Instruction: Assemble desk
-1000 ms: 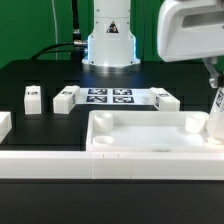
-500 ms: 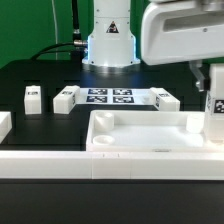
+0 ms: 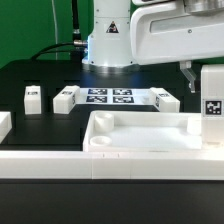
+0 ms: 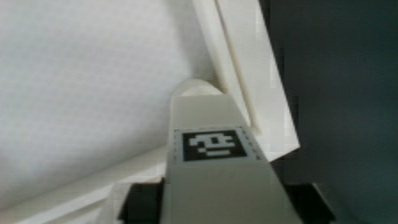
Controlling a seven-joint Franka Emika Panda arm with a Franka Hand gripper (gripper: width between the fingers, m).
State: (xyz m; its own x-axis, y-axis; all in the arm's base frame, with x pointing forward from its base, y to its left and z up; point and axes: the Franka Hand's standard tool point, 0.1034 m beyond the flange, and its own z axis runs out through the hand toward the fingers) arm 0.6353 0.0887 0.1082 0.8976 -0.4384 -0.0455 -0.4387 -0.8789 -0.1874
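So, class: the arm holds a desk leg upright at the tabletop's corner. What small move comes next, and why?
Probably turn the leg to screw it into the corner of the tabletop. The jaws grip it upright, and the wrist view shows its tip pointing into that corner; whether it is seated cannot be told.

Exterior view's right: leg (image 3: 212,105) is clipped by the frame edge. Its lower end blends into the white tabletop (image 3: 150,135), can't tell where it stops. Exterior view's left: white part (image 3: 3,124) cut off, unidentifiable. Wrist view: blurred, but tag (image 4: 212,145) pattern clear, gripper (image 4: 214,200) fingers mostly out of frame.
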